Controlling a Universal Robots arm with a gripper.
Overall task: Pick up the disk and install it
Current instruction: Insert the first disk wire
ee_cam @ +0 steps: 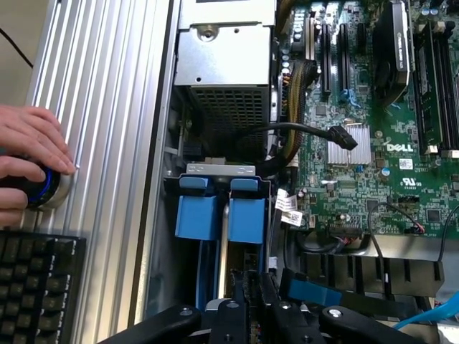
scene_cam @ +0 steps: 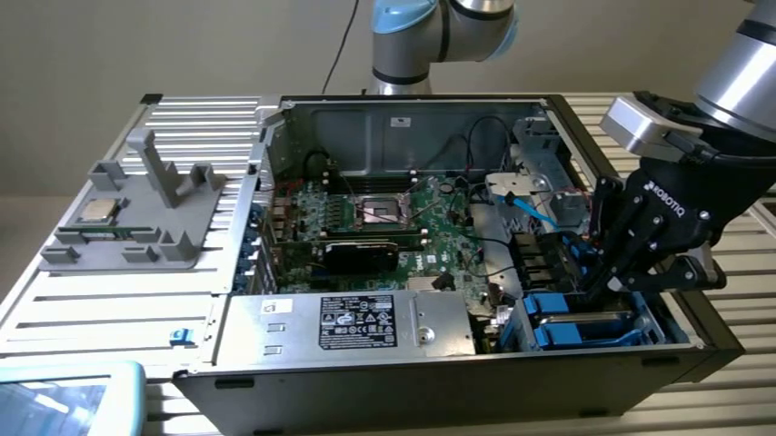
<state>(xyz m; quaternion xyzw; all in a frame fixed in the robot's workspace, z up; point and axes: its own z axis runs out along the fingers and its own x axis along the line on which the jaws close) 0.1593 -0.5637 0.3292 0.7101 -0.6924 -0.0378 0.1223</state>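
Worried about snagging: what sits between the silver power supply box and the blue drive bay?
A bundle of loose cables lies between the power supply box and the blue drive bay, seen in the exterior view.

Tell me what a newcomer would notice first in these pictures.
The open grey metal computer case lying on the slatted silver metal table, its green circuit board exposed, dominates the exterior view. At that view's right the robot's black gripper reaches down into the blue plastic drive bay. In the wrist view, a person's hand rests on a blue-lit round knob beside a black keyboard.
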